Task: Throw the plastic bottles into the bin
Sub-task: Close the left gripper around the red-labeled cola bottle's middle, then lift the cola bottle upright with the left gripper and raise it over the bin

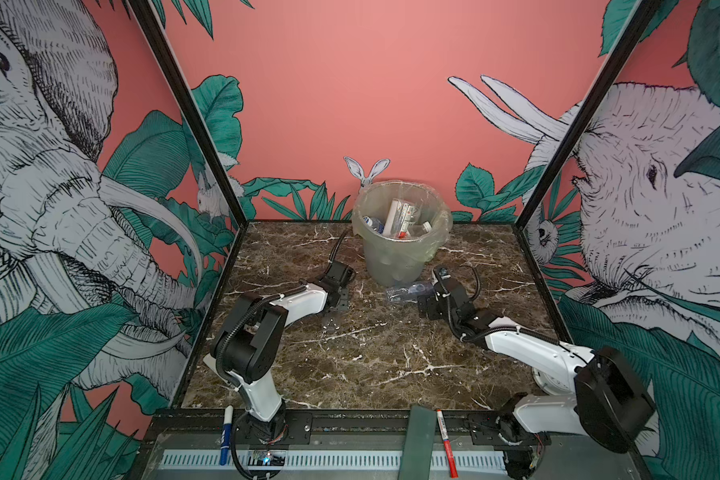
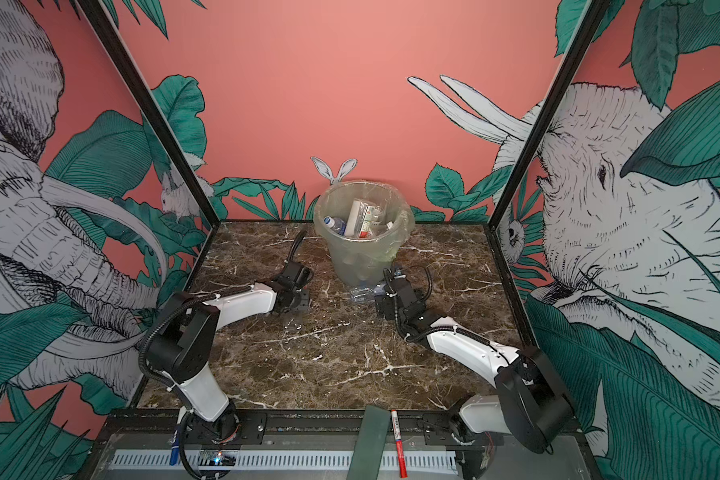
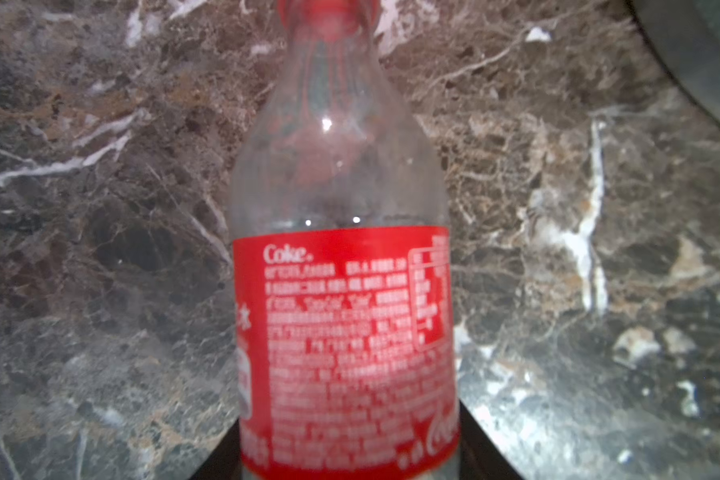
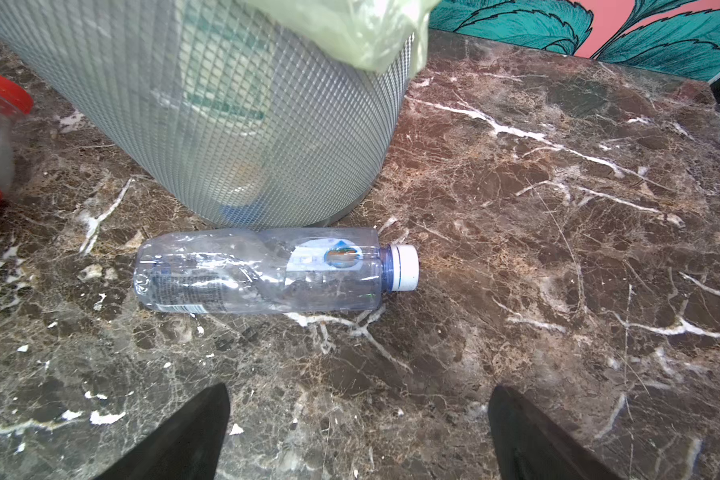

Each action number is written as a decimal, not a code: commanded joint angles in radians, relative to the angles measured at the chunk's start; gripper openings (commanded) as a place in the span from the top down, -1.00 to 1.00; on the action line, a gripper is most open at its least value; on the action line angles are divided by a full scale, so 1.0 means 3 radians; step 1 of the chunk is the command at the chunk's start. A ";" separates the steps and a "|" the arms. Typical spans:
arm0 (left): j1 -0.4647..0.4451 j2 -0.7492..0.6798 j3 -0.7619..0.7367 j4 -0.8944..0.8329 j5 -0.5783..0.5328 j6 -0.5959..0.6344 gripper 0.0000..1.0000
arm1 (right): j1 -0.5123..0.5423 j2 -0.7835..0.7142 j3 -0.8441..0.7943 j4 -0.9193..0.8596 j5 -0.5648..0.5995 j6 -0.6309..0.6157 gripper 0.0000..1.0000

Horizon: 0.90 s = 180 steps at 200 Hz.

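Observation:
My left gripper (image 3: 350, 449) is shut on a clear bottle with a red Coke label and red cap (image 3: 341, 291). Its dark fingers press both sides of the label, low over the marble. In both top views this gripper (image 1: 339, 301) sits left of the bin (image 1: 400, 253), and the bottle shows only as faint glints (image 1: 331, 323). A crumpled clear bottle with a white cap (image 4: 267, 270) lies on its side against the foot of the bin (image 4: 225, 124). My right gripper (image 4: 360, 388) stands open just short of this bottle (image 1: 406, 291), with nothing between its fingers.
The lined bin holds several bottles (image 1: 400, 218). It stands at the back centre of the marble table (image 1: 371, 365). On the front rail lie a blue marker (image 1: 225, 434), a red-and-white marker (image 1: 447, 442) and a dark green strip (image 1: 418, 440).

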 commanded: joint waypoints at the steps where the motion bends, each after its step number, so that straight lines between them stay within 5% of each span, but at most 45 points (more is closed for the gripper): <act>1: 0.0009 -0.0299 -0.0177 0.0043 0.0041 0.0022 0.00 | -0.0014 0.0032 0.0109 0.0021 0.0011 0.0020 -0.98; 69: 0.0009 -0.1188 -0.0869 0.0316 0.0205 0.0127 -0.05 | -0.0014 0.0034 0.0117 0.0021 -0.0023 0.0033 -0.98; 180: -0.0040 -0.3373 -0.1927 0.0224 0.0804 0.0166 -0.07 | -0.0014 -0.0012 0.0095 0.0005 -0.0023 0.0044 -0.98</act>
